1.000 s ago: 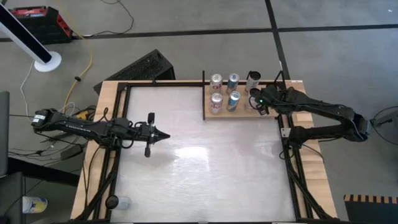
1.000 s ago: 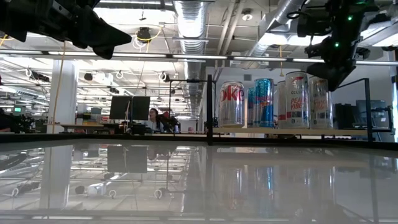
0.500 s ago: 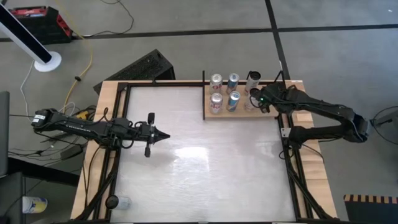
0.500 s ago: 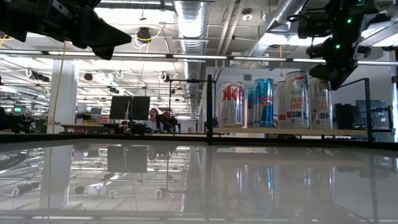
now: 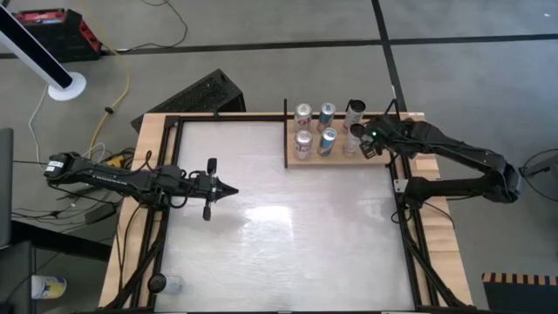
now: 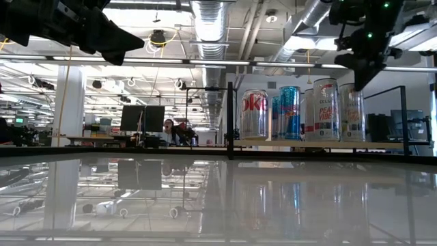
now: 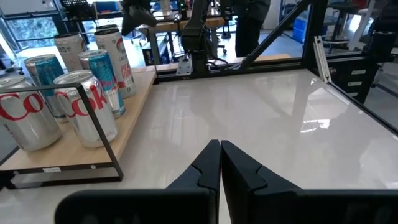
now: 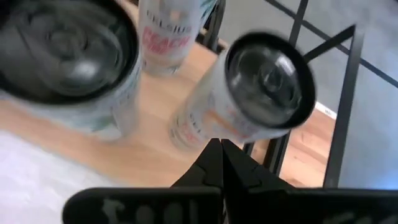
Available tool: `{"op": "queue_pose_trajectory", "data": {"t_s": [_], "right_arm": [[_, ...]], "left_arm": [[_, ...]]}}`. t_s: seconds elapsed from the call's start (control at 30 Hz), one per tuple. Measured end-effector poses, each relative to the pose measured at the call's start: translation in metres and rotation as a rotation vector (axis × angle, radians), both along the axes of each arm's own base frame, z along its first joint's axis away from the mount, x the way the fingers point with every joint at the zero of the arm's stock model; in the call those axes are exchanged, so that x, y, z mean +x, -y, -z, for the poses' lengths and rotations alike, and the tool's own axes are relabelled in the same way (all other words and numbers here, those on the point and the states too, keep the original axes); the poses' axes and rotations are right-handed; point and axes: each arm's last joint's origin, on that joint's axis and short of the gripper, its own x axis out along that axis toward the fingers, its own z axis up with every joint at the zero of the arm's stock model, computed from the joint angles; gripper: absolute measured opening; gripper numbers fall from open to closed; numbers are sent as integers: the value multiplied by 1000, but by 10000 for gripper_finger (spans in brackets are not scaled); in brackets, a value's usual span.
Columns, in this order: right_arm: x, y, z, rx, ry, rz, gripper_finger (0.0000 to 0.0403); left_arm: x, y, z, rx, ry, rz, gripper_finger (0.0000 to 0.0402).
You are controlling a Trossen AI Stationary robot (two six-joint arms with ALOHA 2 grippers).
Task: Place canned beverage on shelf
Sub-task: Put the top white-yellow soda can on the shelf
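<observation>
Seven cans stand upright on the shelf (image 5: 338, 161), which sits at about 1 o'clock on the table (image 5: 279, 253) in the overhead view: two silver cans with red lettering (image 5: 302, 144) at the shelf's 9 o'clock end, two blue cans (image 5: 327, 141) in the middle, and three tall pale cans with dark lids at the 3 o'clock end, next to the black end rail (image 6: 403, 116). Right gripper (image 5: 360, 139) hangs just above those pale cans, jaws pinched fully together, holding nothing; its wrist cam looks down on the dark lid of the nearest pale can (image 8: 268, 78). Left gripper (image 5: 228, 189) is parked over the table's 9 o'clock side, well apart from the shelf, fingers (image 7: 217, 165) pressed shut, also empty. Judging from this, most cans are already on the shelf & one is left on the bare table, so the placing isn't done yet. Handling, as a guess: thin aluminium walls, stiff if full, easy to dent if empty; smooth, slippery sides. Tall slim ones tip easily, esp. packed this close. Best hold is across the mid-body, jaws square to the can, not at the lid rim; approach from the open table side, since neighbours & the rail crowd the rest.
</observation>
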Motion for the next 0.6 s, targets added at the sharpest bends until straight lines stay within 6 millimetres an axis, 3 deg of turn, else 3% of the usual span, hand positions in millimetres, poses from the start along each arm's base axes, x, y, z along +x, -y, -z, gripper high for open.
{"op": "queue_pose_trajectory", "data": {"t_s": [0.6], "right_arm": [[2, 26, 7, -8, -82, 60, 16]], "left_arm": [[0, 0, 0, -11, 0, -1, 0]]}}
